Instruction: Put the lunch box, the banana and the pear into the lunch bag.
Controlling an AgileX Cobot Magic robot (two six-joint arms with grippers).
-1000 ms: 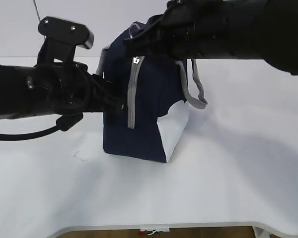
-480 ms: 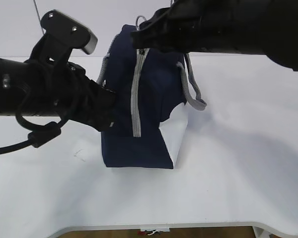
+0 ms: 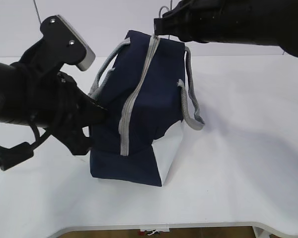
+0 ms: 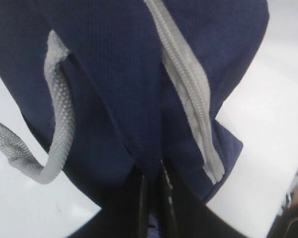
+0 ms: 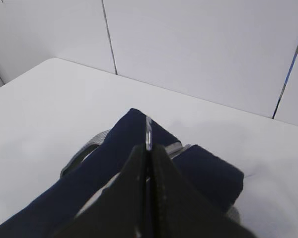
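The navy lunch bag (image 3: 149,99) stands tilted on the white table, and its grey zipper (image 3: 134,94) runs closed down the side facing the exterior view. My right gripper (image 3: 158,26) is at the bag's top end, shut on the metal ring pull (image 5: 148,130). My left gripper (image 3: 103,115) is shut on a fold of the bag's navy fabric (image 4: 154,168) at its left side, beside the zipper (image 4: 188,84). A grey handle (image 3: 191,99) hangs loose on the right. The lunch box, the banana and the pear are out of view.
The white table (image 3: 238,173) extends to the right and in front of the bag, with its front edge (image 3: 164,227) near the bottom of the exterior view. A white panelled wall (image 5: 198,54) stands behind. Both dark arms reach in to the bag from either side.
The right gripper has moved up and to the right with the ring pull. The bag now leans, its top end to the right and its base slid left. The left arm shifted down-left, still pinching fabric.
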